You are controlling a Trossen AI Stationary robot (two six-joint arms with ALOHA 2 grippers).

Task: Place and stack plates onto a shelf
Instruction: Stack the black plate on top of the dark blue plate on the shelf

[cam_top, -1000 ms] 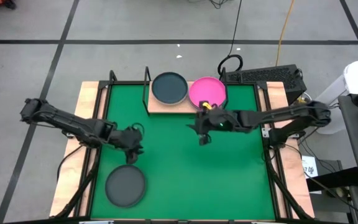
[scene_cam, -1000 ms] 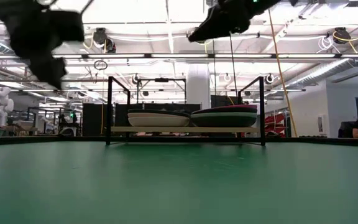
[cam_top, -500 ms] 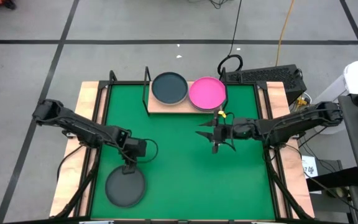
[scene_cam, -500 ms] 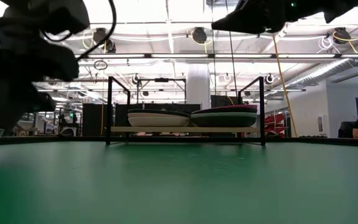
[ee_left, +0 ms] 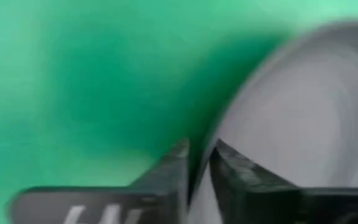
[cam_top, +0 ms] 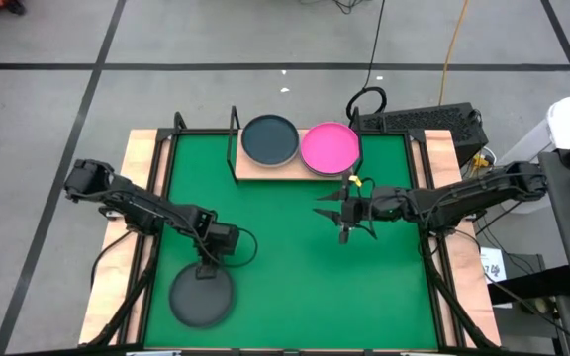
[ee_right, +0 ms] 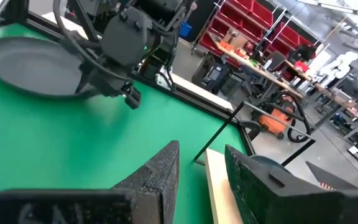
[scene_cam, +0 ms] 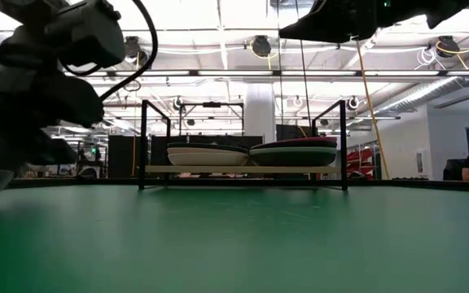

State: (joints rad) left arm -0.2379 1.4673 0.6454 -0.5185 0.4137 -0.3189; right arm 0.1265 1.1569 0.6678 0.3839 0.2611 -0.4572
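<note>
Left pincer [cam_top: 206,269]: two dark ridged fingers [ee_left: 166,171] straddling the raised rim of a round, shallow, matte dark grey plate [cam_top: 201,298] lying flat on the green felt-like table [cam_top: 285,287] at its near left; whether they already pinch it cannot be told. Right pincer [cam_top: 343,235]: hanging over mid-table, jaws parted and empty. Farthest, a flat light-wood shelf [cam_top: 265,172] on thin black wire carries two plate stacks side by side, dark grey stack [cam_top: 269,139] left, hot pink stack [cam_top: 330,147] right.
</note>
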